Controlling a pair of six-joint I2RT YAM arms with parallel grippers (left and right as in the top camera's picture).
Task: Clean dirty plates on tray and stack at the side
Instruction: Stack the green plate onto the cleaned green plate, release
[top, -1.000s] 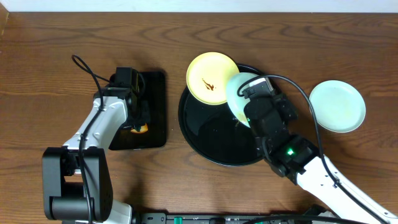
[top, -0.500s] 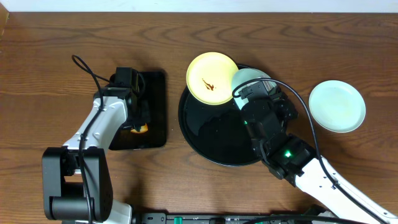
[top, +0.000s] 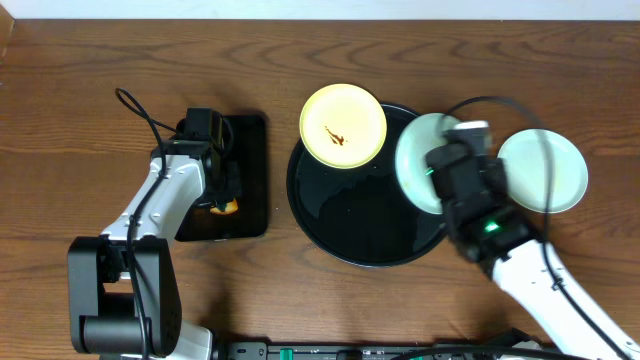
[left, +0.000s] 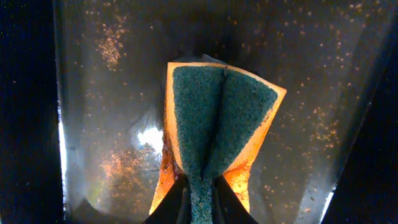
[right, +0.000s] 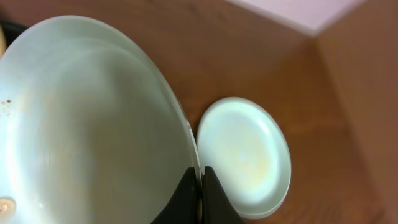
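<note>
Your right claw (right: 200, 186) is pinched tight on the rim of one green plate (top: 422, 160). It holds this plate up in the air, over the right edge of the round black tray (top: 340, 220). The plate looks tipped, not flat.

The other green plate (top: 545, 170) lies on the tabletop (top: 100, 60), just to the right of the one you hold. The yellow plate (top: 343, 125) sits on the far left rim of the round tray, with a brown smear on it.

Your left claw (left: 200, 194) is closed on the sponge (left: 217, 118), low over the small black tray (top: 250, 150).

Be careful now. You grip the plate by a thin bit of rim, so a quick swing could make it slip and fall. If you come down too low or off to one side, it could bump the other green plate and push it away, or land crooked. A few tiny brown dots show near its left edge, so it may not be fully clean.
</note>
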